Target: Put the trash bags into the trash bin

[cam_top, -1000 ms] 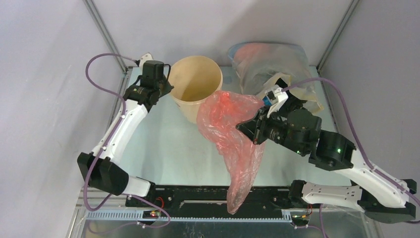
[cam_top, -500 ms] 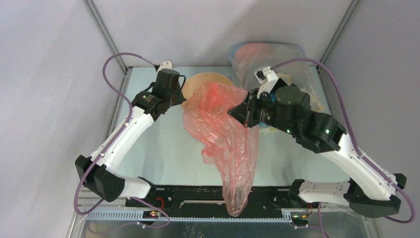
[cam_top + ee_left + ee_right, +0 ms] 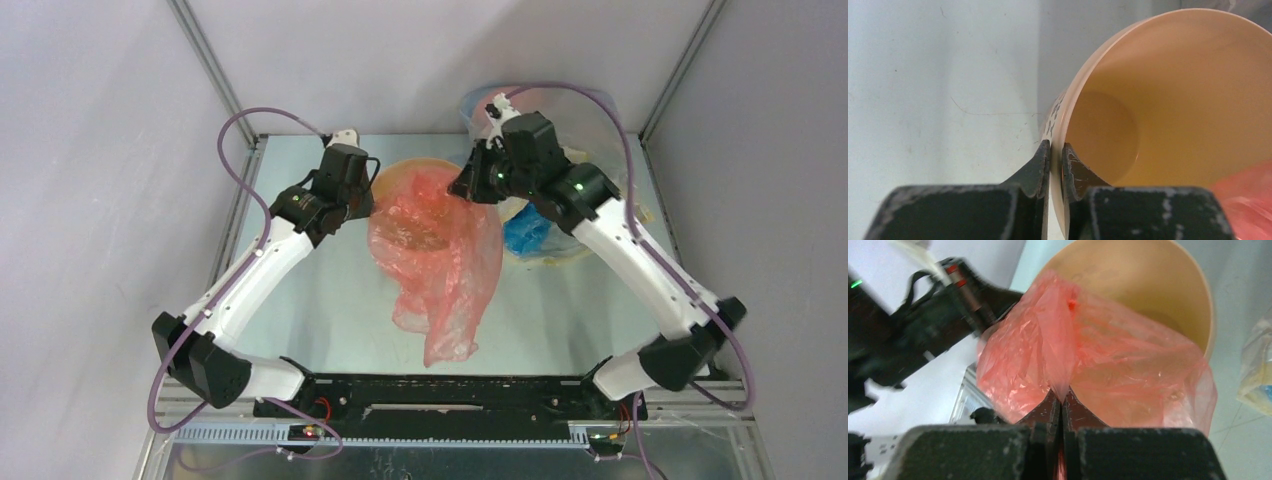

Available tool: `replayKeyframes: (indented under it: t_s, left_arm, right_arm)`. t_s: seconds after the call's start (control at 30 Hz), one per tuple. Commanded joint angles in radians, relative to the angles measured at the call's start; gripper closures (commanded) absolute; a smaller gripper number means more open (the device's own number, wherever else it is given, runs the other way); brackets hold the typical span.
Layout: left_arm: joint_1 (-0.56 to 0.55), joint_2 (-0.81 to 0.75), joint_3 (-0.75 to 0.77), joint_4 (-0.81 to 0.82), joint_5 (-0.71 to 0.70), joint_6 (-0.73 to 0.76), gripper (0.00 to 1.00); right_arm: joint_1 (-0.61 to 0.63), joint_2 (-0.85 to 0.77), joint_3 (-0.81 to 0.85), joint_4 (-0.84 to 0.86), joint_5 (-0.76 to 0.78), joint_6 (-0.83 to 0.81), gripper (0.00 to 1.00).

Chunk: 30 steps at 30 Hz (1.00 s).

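On the table [image 3: 330, 290], at its far middle, red bag [image 3: 440, 260] draped over the mouth of the bin [image 3: 420, 165], tail trailing toward the near edge. Pinched fully together on a fold of the red bag above the bin's opening, right gripper [image 3: 1062, 397]. Clamped on the bin's rim, one finger inside and one outside, left gripper [image 3: 1054, 150].

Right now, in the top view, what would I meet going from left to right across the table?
The left tool → red trash bag → blue crumpled plastic. The trash bin lies under that bag, so I leave it out.
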Motion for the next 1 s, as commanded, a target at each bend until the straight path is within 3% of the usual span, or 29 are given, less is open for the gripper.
replayKeyframes:
  t_s: [0.0,0.07,0.23,0.47,0.67,0.77,0.83,0.97]
  left_arm:
    - [-0.006,-0.034,0.0,0.064,0.046,0.019,0.87]
    - [-0.007,-0.03,0.0,0.064,0.049,0.023,0.82]
    - [-0.008,-0.083,-0.046,0.099,-0.03,0.0,0.56]
    - [-0.008,-0.156,-0.069,0.106,-0.052,-0.007,0.43]
    - [-0.011,-0.233,-0.084,0.084,-0.022,0.004,0.29]
    - [-0.011,-0.285,-0.098,0.08,0.044,0.036,0.27]
    - [-0.011,-0.326,-0.124,0.104,0.127,0.065,0.27]
    - [-0.011,-0.383,-0.188,0.174,0.226,0.074,0.28]
  right_arm:
    - [-0.021,0.148,0.096,-0.025,-0.018,-0.019,1.0]
    - [-0.018,0.218,0.15,-0.055,0.004,-0.034,1.0]
    - [-0.007,0.34,0.231,-0.078,0.062,-0.067,1.0]
    - [0.023,0.496,0.371,-0.156,0.187,-0.108,1.0]
    - [0.029,0.56,0.433,-0.149,0.142,-0.144,1.0]
    - [0.034,0.565,0.499,-0.188,0.109,-0.159,0.91]
    - [0.04,0.536,0.51,-0.195,0.096,-0.179,0.73]
    - [0.065,0.449,0.506,-0.195,0.087,-0.233,0.55]
